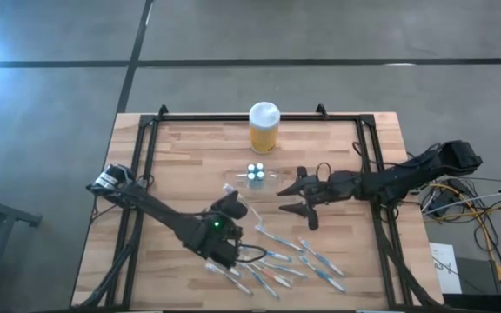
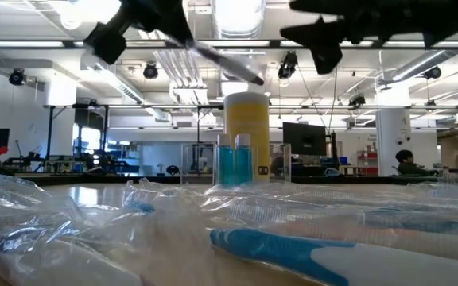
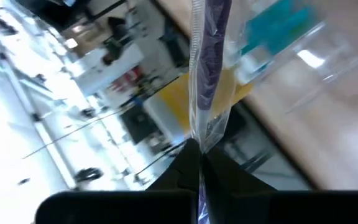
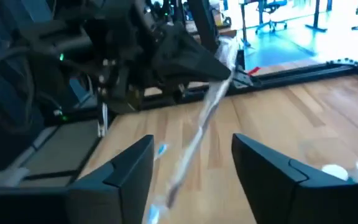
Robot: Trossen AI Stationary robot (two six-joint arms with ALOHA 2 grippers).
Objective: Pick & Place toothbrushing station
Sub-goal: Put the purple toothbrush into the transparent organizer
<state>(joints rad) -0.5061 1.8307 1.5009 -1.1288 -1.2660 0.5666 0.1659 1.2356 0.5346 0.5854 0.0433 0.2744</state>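
Observation:
The see-through holder (image 1: 252,180) stands on the table's middle with white-capped blue tubes (image 1: 255,171) in it; it also shows in the low view (image 2: 233,163). My left gripper (image 1: 231,203) is raised just near-left of it, shut on a plastic-wrapped toothbrush (image 2: 225,62). My right gripper (image 1: 283,198) hovers open to the holder's right. In the right wrist view its fingers (image 4: 129,171) stand on either side of the toothbrush's free end (image 4: 194,143) without touching it. My left gripper pinches the wrapped toothbrush between its two fingers at one end of the clear wrapper (image 3: 199,152). The toothbrush (image 2: 245,73) is lifted clear of the table and sticks out crosswise to the fingers, slanting down toward the right gripper.
A taller yellow jar with a white lid (image 1: 263,128) stands behind the holder near the far edge. Several wrapped toothbrushes (image 1: 277,259) lie scattered on the near part of the table, below the left arm. A black frame (image 1: 146,156) runs along the table's sides.

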